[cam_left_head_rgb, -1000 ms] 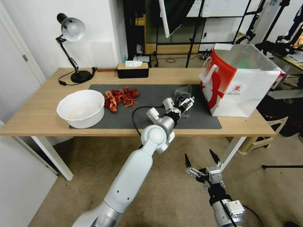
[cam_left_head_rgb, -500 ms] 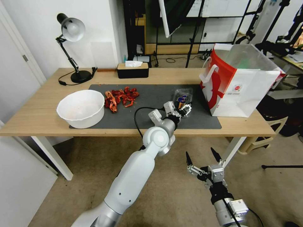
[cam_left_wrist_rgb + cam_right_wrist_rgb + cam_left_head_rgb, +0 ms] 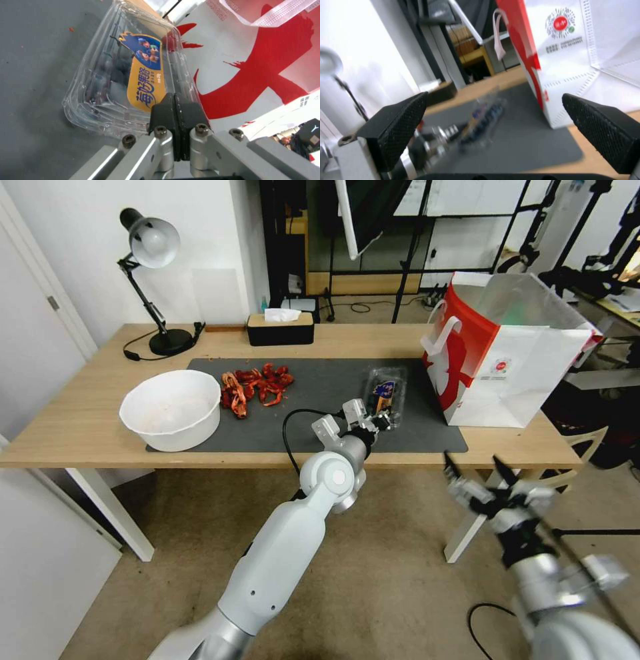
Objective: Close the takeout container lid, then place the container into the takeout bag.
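- Two end effectors are in play, and the takeout container (image 3: 385, 395) is the landmark: it lies on the dark mat (image 3: 313, 428) on the table (image 3: 80, 427), lid (image 3: 133, 75) down over the blueberries, just left of the takeout bag (image 3: 507, 360).
- Left of the container, the white bowl (image 3: 171, 408) and red scraps (image 3: 255, 383) sit well apart from it and look unlikely to interfere.
- At the container's near edge, the left end effector (image 3: 377, 423) has its fingers pressed together, holding nothing; the tips rest at the lid's rim. Pushing there could skid the light box toward the bag, or tilt it, without snapping the lid.
- Right of the container and in front of the table edge, the right end effector (image 3: 479, 477) moves above table height with fingers spread wide. Moving in from there, it could nudge the bag.
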